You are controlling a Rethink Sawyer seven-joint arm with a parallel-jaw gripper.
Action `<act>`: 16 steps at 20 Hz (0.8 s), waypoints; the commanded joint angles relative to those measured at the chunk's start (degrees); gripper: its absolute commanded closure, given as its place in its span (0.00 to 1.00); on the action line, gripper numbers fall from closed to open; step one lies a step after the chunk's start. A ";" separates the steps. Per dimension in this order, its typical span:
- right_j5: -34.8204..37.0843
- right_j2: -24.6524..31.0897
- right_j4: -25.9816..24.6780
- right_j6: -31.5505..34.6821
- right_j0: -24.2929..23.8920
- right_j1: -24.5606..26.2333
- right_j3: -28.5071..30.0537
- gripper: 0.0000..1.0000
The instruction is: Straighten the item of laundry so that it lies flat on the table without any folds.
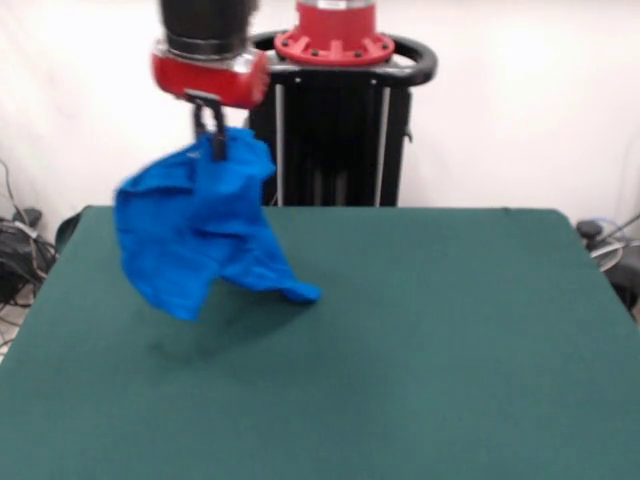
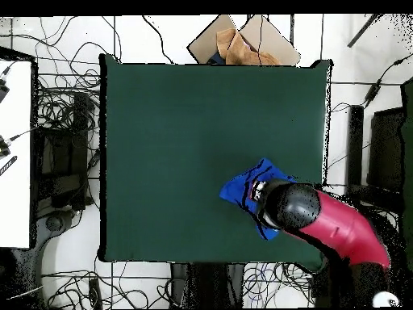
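Large rectangular table in dark green felt-like cloth (image 1: 420,360) is filling most of the front view, with a plain white wall running behind it. The overhead view is showing what the front one hides: a white floor strewn with black cables (image 2: 64,121) around the table, and an open brown cardboard box (image 2: 242,44) sitting just past one table edge.

Small bright blue T-shirt (image 1: 200,230) is hanging bunched and crumpled above the table, folds draping down, one corner trailing lowest toward the cloth. Whether that corner is touching cannot be told. No large print is showing.

Black gripper (image 1: 212,135) under the red and black arm (image 1: 210,60) is pinching the shirt's top edge, fingers narrow on the fabric.

From overhead, the arm is covering much of the shirt; only blue edges are peeking out near one side of the table.
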 commanded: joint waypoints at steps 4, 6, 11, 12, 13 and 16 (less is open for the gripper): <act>7.67 6.09 -6.21 -9.29 -2.31 -3.11 -4.12 1.00; 8.99 6.12 -6.66 -8.50 -1.81 -4.24 -4.49 1.00; 12.36 4.12 -8.51 -3.76 2.31 -7.47 -5.19 1.00; 11.52 3.67 -8.51 -1.70 3.45 -7.67 -4.16 1.00; 10.38 3.30 -8.57 0.47 4.73 -7.70 -3.05 1.00; 5.89 2.61 -7.73 7.08 8.60 -6.57 1.03 1.00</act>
